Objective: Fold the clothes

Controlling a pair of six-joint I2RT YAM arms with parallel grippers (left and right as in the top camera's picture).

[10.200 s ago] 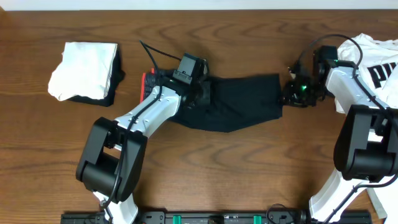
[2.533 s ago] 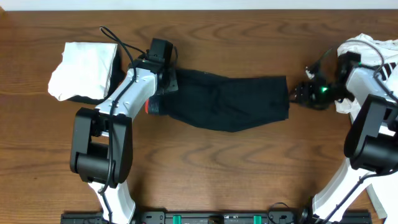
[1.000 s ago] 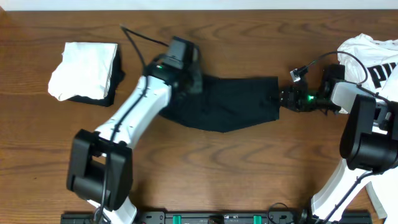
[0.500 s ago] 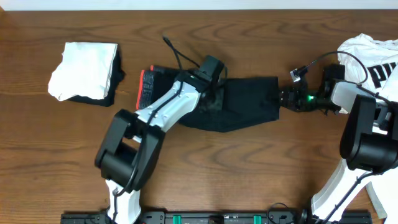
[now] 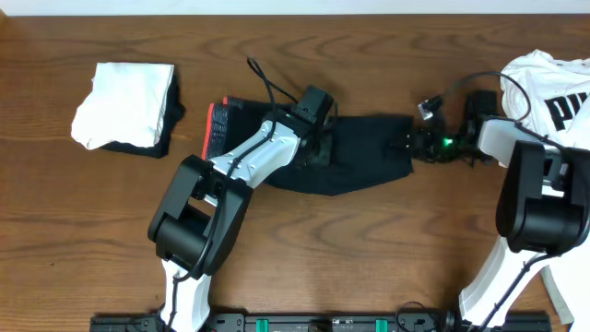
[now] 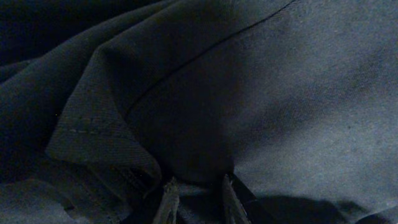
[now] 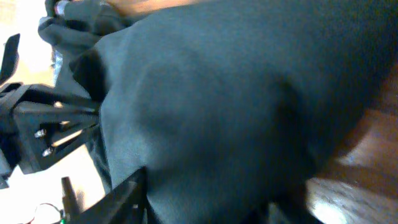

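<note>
Mid-fold: the left gripper (image 6: 198, 200) is part open on a ridge of the black leggings (image 5: 369, 157), which are lying centre-frame on the table (image 5: 369, 263). The right gripper (image 5: 411, 148) is sitting at their frame-right edge, but I cannot tell its grip. Next, probably, carrying that ridge across evenly.

A brown wooden tabletop (image 5: 304, 249) fills almost the whole overhead view. Its grain runs in long wavy bands from side to side, behind and in front of both the left pincer (image 5: 320, 146) and the right pincer (image 5: 412, 148). Beyond the pincers, along the far edge, lies a thin pale strip (image 5: 295, 5); whether it is wall or floor cannot be told. On the near side of the pincers the grain opens into broad oval figures. The light is even and soft, leaving only faint shadows on the wood. In the right wrist view, blurred wood just beside the right pincer carries a bright glare (image 7: 348, 193).
</note>
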